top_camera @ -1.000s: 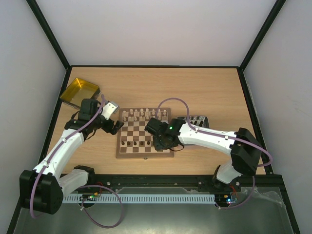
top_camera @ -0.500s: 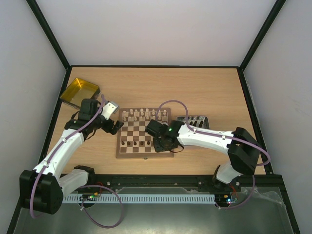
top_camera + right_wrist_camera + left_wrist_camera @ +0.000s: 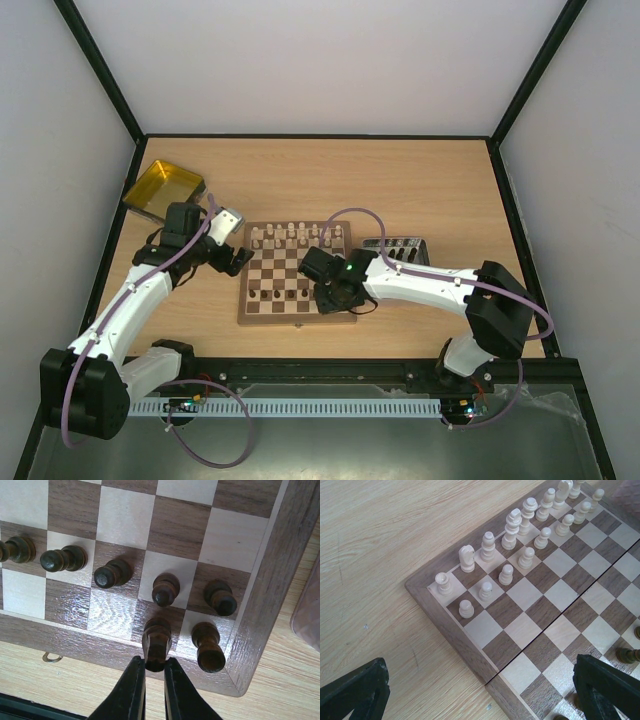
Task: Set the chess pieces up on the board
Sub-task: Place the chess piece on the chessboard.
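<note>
Wooden tabletop carries the board, and both arms reach to it.

From above we see pale pieces along the far edge and dark pieces toward the near edge; the left pincer hangs beside the left border, the right pincer over the near right corner. The left wrist view shows its fingers wide apart beside the pale corner. The right wrist view shows its pincer clamped on a dark piece in the edge row, just beside the corner piece.
</note>
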Action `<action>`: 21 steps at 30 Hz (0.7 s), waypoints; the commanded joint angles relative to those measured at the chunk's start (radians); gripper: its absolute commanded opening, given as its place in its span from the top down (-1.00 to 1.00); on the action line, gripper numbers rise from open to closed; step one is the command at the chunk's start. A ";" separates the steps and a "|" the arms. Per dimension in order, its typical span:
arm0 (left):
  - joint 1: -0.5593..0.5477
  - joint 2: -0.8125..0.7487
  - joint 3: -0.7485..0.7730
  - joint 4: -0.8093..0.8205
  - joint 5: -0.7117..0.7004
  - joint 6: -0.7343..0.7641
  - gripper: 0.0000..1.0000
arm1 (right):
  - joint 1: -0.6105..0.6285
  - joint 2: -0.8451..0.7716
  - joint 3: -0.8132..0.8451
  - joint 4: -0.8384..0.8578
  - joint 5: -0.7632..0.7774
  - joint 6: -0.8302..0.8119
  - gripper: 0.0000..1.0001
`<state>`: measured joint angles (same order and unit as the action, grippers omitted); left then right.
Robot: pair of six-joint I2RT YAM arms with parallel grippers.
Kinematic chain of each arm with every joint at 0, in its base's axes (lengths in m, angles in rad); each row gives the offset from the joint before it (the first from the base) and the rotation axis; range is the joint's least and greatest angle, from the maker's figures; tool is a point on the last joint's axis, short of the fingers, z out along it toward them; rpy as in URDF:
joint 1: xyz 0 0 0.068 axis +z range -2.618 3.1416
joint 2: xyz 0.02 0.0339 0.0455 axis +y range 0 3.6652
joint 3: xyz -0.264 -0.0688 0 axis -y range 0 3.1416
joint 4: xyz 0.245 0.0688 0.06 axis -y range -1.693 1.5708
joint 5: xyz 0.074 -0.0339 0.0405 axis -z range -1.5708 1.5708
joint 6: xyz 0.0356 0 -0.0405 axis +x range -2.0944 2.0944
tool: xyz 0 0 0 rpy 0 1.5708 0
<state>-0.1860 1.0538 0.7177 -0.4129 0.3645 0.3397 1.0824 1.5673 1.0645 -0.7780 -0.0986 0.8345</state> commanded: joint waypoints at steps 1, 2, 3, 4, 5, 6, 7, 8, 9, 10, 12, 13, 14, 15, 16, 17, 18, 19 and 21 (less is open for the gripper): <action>-0.004 -0.002 -0.014 0.004 -0.001 0.002 -0.99 | 0.008 0.005 -0.014 0.009 0.001 0.006 0.80; -0.004 -0.002 -0.014 0.004 -0.002 0.002 -0.99 | 0.009 0.004 -0.016 0.010 0.000 0.006 0.79; -0.004 -0.002 -0.014 0.003 -0.002 0.002 -0.99 | 0.009 0.004 -0.016 0.011 0.000 0.006 0.77; -0.004 -0.003 -0.014 0.005 -0.003 0.003 -0.99 | 0.008 0.005 -0.018 0.010 0.000 0.007 0.76; -0.004 -0.003 -0.014 0.004 -0.003 0.002 -0.99 | 0.009 0.004 -0.017 0.012 0.000 0.008 0.76; -0.003 -0.003 -0.015 0.005 -0.003 0.002 -0.99 | 0.009 0.005 -0.017 0.012 0.000 0.008 0.75; -0.004 -0.004 -0.014 0.005 -0.003 0.002 -1.00 | 0.009 0.006 -0.017 0.013 0.000 0.008 0.74; -0.003 -0.003 -0.014 0.004 -0.003 0.002 -0.99 | 0.008 0.005 -0.016 0.014 -0.002 0.008 0.74; -0.004 -0.003 -0.014 0.005 -0.003 0.002 -0.99 | 0.008 0.005 -0.016 0.014 -0.003 0.008 0.74; -0.004 -0.003 -0.014 0.004 -0.003 0.002 -0.99 | 0.008 0.008 -0.016 0.015 -0.003 0.008 0.74; -0.004 -0.003 -0.014 0.005 -0.003 0.003 -0.99 | 0.008 0.007 -0.016 0.016 -0.004 0.007 0.74; -0.004 -0.004 -0.014 0.005 -0.003 0.002 -0.99 | 0.008 0.007 -0.016 0.016 -0.005 0.008 0.74; -0.003 -0.003 -0.014 0.005 -0.003 0.002 -0.99 | 0.008 0.008 -0.015 0.016 -0.006 0.006 0.74; -0.004 -0.003 -0.015 0.006 -0.003 0.002 -0.99 | 0.008 0.007 -0.015 0.017 -0.007 0.007 0.74; -0.004 -0.003 -0.016 0.006 -0.003 0.002 -0.99 | 0.008 0.008 -0.015 0.018 -0.008 0.007 0.74; -0.004 -0.004 -0.015 0.005 -0.004 0.002 -0.99 | 0.009 0.008 -0.015 0.019 -0.009 0.008 0.74; -0.004 -0.004 -0.015 0.006 -0.003 0.002 -0.99 | 0.009 0.008 -0.015 0.019 -0.010 0.008 0.74; -0.004 -0.003 -0.016 0.005 -0.003 0.002 -0.99 | 0.009 0.006 -0.014 0.020 -0.010 0.008 0.74; -0.004 -0.002 -0.015 0.006 -0.002 0.003 -0.99 | 0.008 0.003 -0.013 0.022 -0.012 0.010 0.74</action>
<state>-0.1860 1.0538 0.7147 -0.4103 0.3618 0.3397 1.0824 1.5673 1.0557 -0.7677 -0.1139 0.8352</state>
